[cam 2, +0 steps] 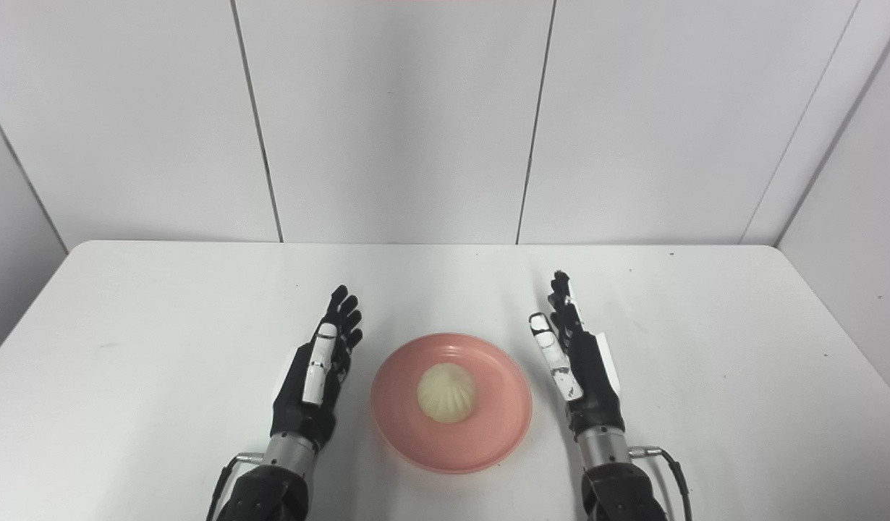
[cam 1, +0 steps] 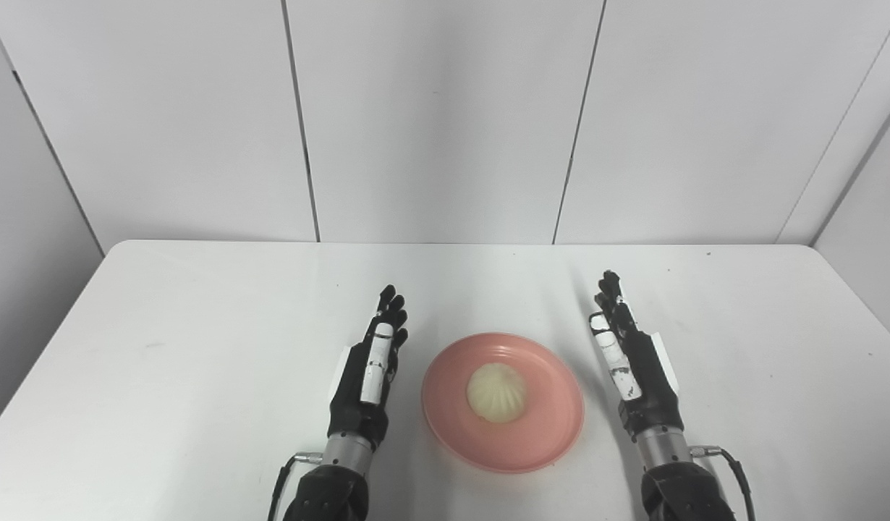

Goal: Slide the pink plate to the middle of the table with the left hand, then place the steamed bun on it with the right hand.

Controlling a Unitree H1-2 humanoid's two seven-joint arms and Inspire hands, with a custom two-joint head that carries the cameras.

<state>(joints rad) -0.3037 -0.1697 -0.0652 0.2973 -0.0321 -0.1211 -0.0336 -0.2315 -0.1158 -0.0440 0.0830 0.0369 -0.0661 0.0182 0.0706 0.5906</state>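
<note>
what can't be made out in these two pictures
- Underside of the bun: hidden in both eye views where it sits on the pink plate.
- Palm of the left robot hand and right robot hand: turned away, so any contact with the table is unclear.
- Both forearms: cut off by the bottom edge.
- Table's near edge: out of frame.
</note>
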